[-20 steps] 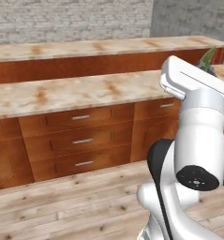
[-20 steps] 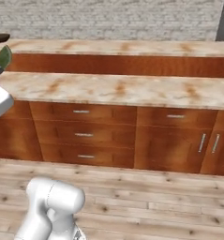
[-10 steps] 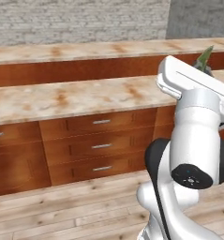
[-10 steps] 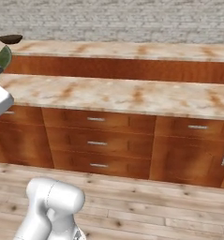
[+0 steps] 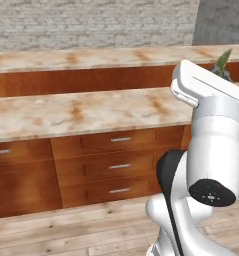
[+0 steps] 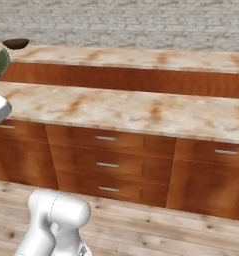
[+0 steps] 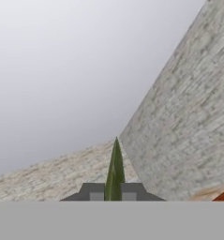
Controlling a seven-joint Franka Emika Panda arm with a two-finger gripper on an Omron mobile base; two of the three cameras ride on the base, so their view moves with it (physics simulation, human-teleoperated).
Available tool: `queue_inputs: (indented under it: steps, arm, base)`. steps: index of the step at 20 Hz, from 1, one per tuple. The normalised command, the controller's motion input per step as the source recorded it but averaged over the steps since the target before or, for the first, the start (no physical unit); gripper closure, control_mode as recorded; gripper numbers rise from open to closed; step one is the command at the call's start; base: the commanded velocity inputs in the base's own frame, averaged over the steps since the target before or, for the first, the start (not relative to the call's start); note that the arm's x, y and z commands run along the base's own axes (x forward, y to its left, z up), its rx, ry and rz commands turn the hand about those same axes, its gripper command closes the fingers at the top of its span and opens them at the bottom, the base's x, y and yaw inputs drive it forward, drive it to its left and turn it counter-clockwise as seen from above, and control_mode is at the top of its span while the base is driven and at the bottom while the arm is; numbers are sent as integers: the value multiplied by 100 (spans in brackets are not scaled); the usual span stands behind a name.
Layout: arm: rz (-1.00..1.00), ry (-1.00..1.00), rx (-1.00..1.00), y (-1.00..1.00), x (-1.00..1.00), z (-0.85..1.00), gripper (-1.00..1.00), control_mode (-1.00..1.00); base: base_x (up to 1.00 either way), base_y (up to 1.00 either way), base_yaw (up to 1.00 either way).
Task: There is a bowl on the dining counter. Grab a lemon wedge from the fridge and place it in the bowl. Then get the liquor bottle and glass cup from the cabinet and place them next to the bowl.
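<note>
At 10 o'clock the bowl looks closer; fingers pinch the lemon wedge, nearly there.

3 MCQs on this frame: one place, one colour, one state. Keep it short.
1. Where is the bowl?
A. on the higher dining counter, far left
B. on the floor
C. inside a drawer

2. What colour is the lemon wedge?
A. red
B. green
C. white

3. How are the fingers?
A. wide open, empty
B. shut on the lemon wedge
C. shut on the bowl

Answers: 1 A, it sits on the rear marble top in the right base view; 2 B, the hand view shows a green sliver; 3 B, it rises between both fingers.
</note>
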Motion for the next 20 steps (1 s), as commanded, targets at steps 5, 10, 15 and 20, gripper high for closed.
queue_inputs:
  steps: [5, 10, 15, 20]
  arm:
    - [0, 0, 0, 0, 0, 0, 100, 100]
    - [0, 0, 0, 0, 0, 0, 100, 100]
    - [0, 0, 0, 0, 0, 0, 100, 100]
    - [0, 0, 0, 0, 0, 0, 100, 100]
  base:
    - [99, 33, 0]
    - [31, 100, 0]
    - [6, 100, 0]
    - [5, 100, 0]
